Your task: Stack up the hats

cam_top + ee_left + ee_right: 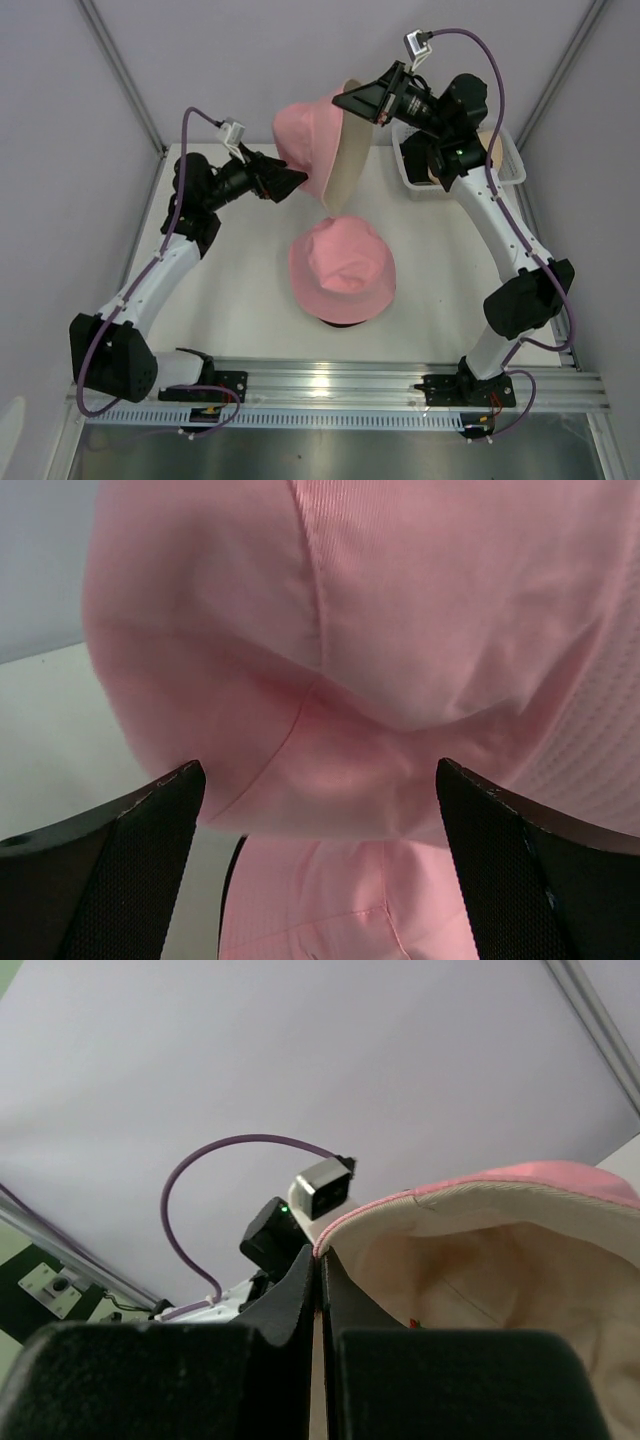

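A pink hat (342,270) lies on top of a pile at the table's middle, with a black hat's edge (340,322) showing under it. My right gripper (352,101) is shut on the brim of the beige-and-pink hat (318,140) and holds it in the air at the back, its beige lining facing right. The right wrist view shows that brim (480,1210) pinched between the fingers. My left gripper (300,180) is open, its jaws wide apart just left of the held hat, which fills the left wrist view (350,630). The pink hat (330,900) shows below.
A white mesh basket (500,160) stands at the back right, partly hidden by the right arm. Grey walls close in the table at the back and sides. A metal rail (340,385) runs along the near edge.
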Robot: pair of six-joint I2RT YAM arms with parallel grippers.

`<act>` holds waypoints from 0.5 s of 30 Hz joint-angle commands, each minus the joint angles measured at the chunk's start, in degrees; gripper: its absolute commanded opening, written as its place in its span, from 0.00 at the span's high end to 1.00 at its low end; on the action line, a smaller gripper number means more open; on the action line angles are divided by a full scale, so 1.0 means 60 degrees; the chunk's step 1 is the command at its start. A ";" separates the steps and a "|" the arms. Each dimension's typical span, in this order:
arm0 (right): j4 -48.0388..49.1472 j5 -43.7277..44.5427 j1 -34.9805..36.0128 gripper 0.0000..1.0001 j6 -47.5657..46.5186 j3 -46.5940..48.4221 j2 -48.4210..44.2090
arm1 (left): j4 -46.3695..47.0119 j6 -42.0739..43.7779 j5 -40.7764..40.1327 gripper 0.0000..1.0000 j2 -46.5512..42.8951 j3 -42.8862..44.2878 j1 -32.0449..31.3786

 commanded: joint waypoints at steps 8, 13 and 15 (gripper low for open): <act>0.0980 -0.0132 0.0335 1.00 0.0406 0.0085 -0.0571 | 0.1543 0.0228 -0.0554 0.02 0.1028 -0.0255 -0.0527; 0.1170 -0.0073 0.0526 1.00 0.0465 -0.0296 -0.0717 | 0.2571 -0.0212 -0.0335 0.08 0.1380 -0.0138 -0.0702; 0.1214 -0.0073 0.0526 1.00 0.0479 -0.0384 -0.0732 | 0.3023 -0.0358 -0.0130 0.14 0.1555 -0.0080 -0.0863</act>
